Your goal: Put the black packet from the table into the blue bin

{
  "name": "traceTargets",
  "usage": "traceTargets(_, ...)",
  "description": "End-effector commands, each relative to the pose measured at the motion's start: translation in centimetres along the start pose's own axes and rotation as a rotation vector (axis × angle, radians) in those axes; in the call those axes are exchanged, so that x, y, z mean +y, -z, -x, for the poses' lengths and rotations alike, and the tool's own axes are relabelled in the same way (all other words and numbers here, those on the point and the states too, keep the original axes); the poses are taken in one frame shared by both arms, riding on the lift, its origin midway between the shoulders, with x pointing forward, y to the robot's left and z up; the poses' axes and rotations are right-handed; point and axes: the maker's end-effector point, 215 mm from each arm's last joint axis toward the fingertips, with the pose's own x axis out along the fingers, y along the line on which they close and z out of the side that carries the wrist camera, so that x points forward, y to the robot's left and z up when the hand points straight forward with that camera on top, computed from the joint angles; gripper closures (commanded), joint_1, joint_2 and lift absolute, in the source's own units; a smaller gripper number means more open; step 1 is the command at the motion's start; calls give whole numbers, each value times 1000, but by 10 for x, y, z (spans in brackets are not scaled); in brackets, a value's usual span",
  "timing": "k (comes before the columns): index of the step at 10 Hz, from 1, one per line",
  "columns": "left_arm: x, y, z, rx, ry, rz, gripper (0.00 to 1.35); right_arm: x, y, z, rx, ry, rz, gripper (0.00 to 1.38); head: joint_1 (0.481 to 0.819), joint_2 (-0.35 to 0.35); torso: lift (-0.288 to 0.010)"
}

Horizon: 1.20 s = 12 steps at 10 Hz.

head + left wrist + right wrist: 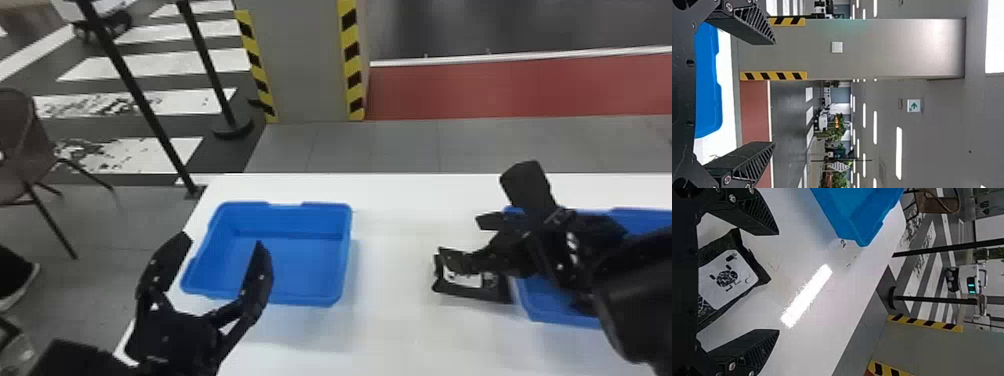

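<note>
Partly, the right gripper (482, 216) hides the packet (462, 290).

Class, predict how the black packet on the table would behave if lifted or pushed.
The black packet would probably flex, given its crinkled, uneven edges. Lying flat on the table, it should slide rather than roll.

A sign (914, 105) by the ceiling (942, 125) bears a green arrow (914, 105); print (727, 277) on the packet (730, 282) looks unreadable.

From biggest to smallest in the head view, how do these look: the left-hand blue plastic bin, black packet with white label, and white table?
1. White table
2. Left-hand blue bin
3. Black packet, partly hidden
</note>
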Motion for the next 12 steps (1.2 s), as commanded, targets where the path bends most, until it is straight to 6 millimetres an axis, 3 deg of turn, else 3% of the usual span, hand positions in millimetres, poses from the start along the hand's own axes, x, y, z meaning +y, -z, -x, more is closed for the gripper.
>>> traceTargets(1, 0, 1, -1, 5, 0, 3, 114, 6, 3, -15, 40, -32, 23, 140, 695, 231, -110)
traceTargets(4, -1, 1, -3, 1, 1, -3, 114, 26, 13, -36, 172, -111, 85, 131, 695, 256, -110)
traceTargets(6, -1, 0, -4, -2, 0, 0, 114, 28, 34, -41, 257, -140, 86, 124, 695, 269, -110)
traceTargets(9, -2, 2, -4, 0, 1, 2, 114, 14, 52, -37, 329, -102, 103, 124, 695, 257, -110)
traceTargets(12, -1, 1, -4, -3, -2, 6, 114, 14, 78, -37, 392, -94, 110, 144, 695, 239, -110)
